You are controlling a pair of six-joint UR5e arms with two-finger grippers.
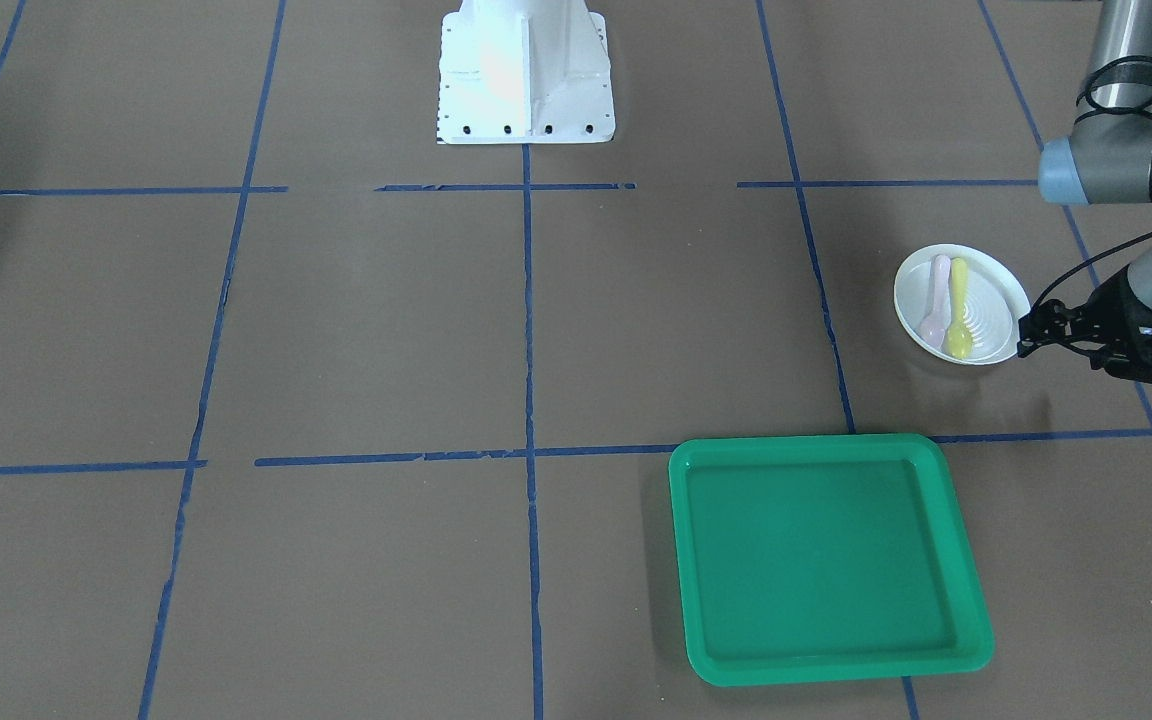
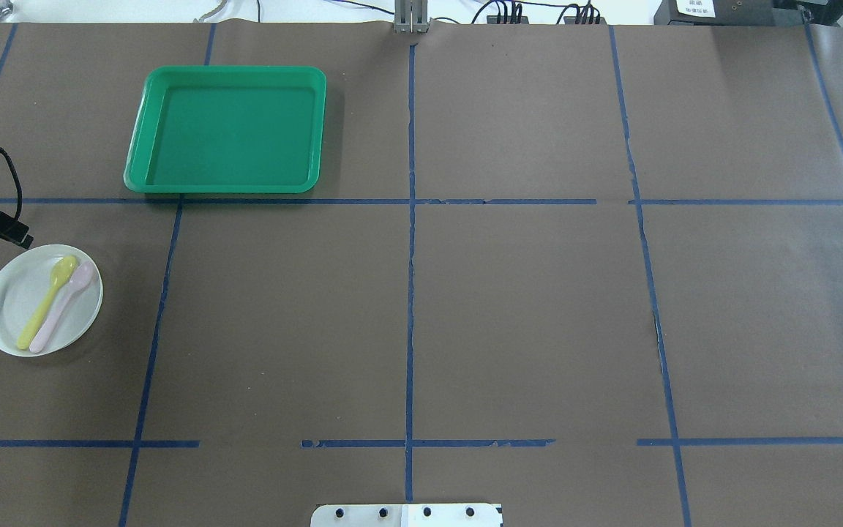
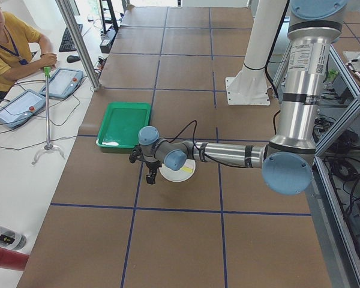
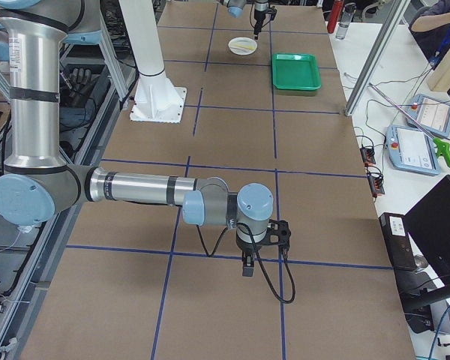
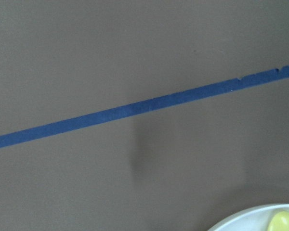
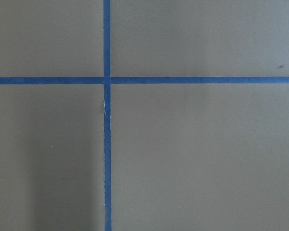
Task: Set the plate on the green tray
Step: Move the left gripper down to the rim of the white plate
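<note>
Not much was done at this point: the plate [image 2: 10, 311] sat on the tabletop [image 2: 509, 307] out by the robot's left edge, well apart from the green tray [image 2: 231, 132], with the grab, carry and set-down all left. The left gripper [image 1: 1024, 337] hung just beside the plate's rim, and I honestly couldn't tell if its fingers were apart or together; same for the right gripper [image 4: 247, 271], far off over bare tabletop. The tray had nothing in it, while the plate held a yellow spoon [image 2: 48, 300] and a pink spoon [image 2: 63, 307] side by side.
</note>
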